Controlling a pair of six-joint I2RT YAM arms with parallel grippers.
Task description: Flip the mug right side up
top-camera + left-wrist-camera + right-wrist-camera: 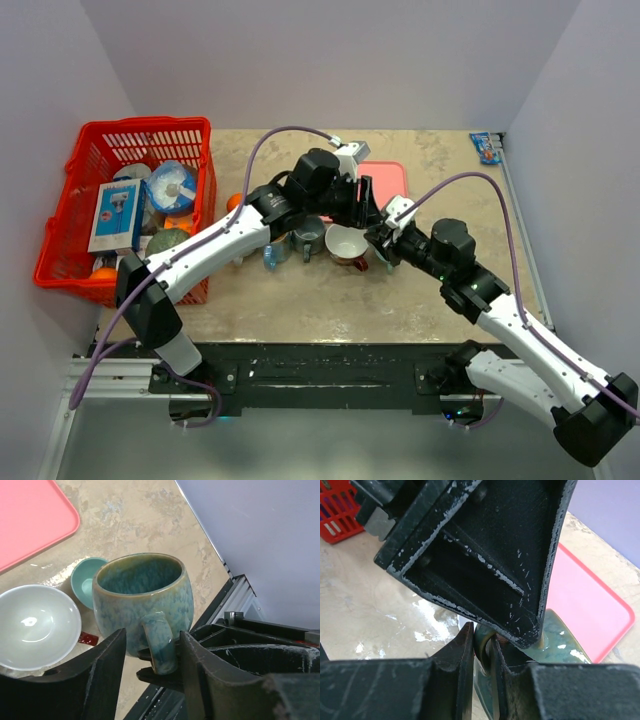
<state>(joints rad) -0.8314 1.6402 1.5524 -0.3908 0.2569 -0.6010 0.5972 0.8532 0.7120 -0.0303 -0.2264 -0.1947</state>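
"Teal mug (pixel 142 600) — where?"
"In the air above the table, mouth sideways, handle toward the left gripper (pixel 151 636); its fingers straddle the handle, part spread."
"And the right gripper (pixel 481 639)?"
"Pinching the mug's handle, under the left. Both are at it — the handle lies in the left's gap."

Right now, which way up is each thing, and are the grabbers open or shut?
mug: tipped toward its side.
left gripper: open, astride the handle.
right gripper: shut on the mug.
white bowl: upright, empty.
small teal bowl: upright.
red basket: upright, holding things.
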